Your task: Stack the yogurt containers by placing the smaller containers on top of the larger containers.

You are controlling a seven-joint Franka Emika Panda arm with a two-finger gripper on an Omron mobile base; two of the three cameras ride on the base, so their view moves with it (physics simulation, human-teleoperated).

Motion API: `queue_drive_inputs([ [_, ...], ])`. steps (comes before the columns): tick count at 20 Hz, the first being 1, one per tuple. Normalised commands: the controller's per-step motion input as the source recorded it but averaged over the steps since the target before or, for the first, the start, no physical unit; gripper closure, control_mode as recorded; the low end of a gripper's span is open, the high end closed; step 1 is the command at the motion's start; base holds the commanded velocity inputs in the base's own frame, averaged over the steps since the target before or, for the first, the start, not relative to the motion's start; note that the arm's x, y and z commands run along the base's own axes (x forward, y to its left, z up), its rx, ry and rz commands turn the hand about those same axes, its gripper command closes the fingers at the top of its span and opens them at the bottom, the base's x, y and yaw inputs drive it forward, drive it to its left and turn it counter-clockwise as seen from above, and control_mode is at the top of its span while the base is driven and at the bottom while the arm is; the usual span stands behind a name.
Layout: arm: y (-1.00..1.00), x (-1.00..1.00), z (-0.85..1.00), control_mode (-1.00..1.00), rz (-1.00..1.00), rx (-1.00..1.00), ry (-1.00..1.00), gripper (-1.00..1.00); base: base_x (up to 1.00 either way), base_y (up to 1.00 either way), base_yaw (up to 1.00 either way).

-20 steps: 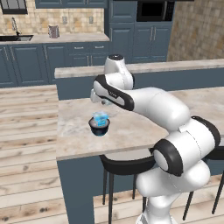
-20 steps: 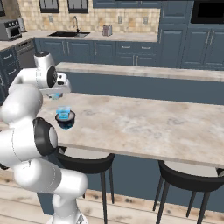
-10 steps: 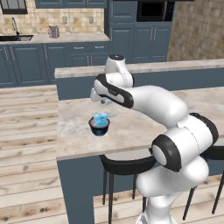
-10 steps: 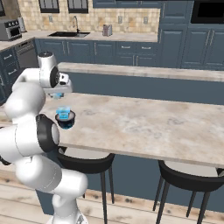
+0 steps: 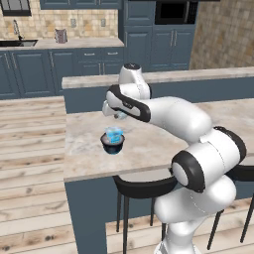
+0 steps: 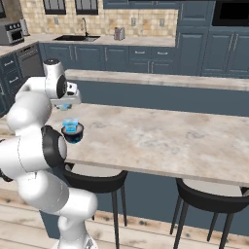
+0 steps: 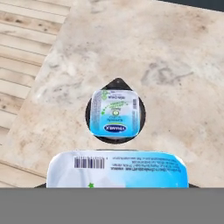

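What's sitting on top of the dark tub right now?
One small light-blue cup rests on the dark tub, covering most of its top. The second cup is up in the pincer.

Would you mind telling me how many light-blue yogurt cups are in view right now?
2. One small cup sits on top of the dark tub on the counter. The other cup is held in the gripper, raised behind the tub.

My smooth white round robot arm (image 5: 173, 116) looks fat and shiny. It has dark bands at its joints. I see a dark cap on top.
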Motion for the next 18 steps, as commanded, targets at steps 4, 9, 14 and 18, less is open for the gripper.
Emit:
queue_drive_inputs([
  [4,0.00,0.10,-0.08,-1.00,0.00,0.00,0.00,1.00,0.00,0.00,0.00],
  [9,0.00,0.11,-0.08,-1.00,0.00,0.00,0.00,1.00,0.00,0.00,0.00],
  [14,0.01,0.10,-0.09,-1.00,0.00,0.00,0.00,1.00,0.00,0.00,0.00],
  [18,0.06,0.12,-0.08,-1.00,0.00,0.00,0.00,1.00,0.00,0.00,0.00],
])
